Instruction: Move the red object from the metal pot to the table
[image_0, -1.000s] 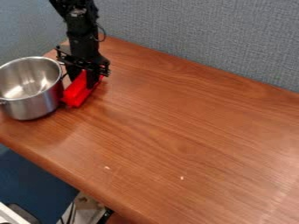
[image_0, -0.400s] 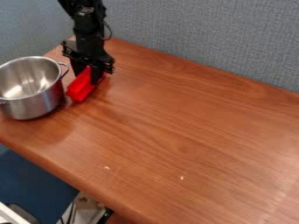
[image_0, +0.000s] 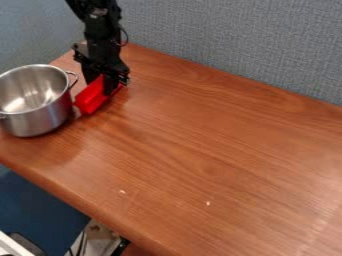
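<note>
Camera view shows you the gripper (image_0: 99, 84) pointing down in the upper left of the frame, its dark fingers (image_0: 88, 79) closed on the upper end of the red object (image_0: 91, 98). That red block slants down and left from the fingertips, its lower end at the table (image_0: 201, 150), just beside the metal pot (image_0: 34, 98). You see the pot at the left edge, upright on the wood.

Red object (image_0: 91, 97) slightly farther right.
</note>
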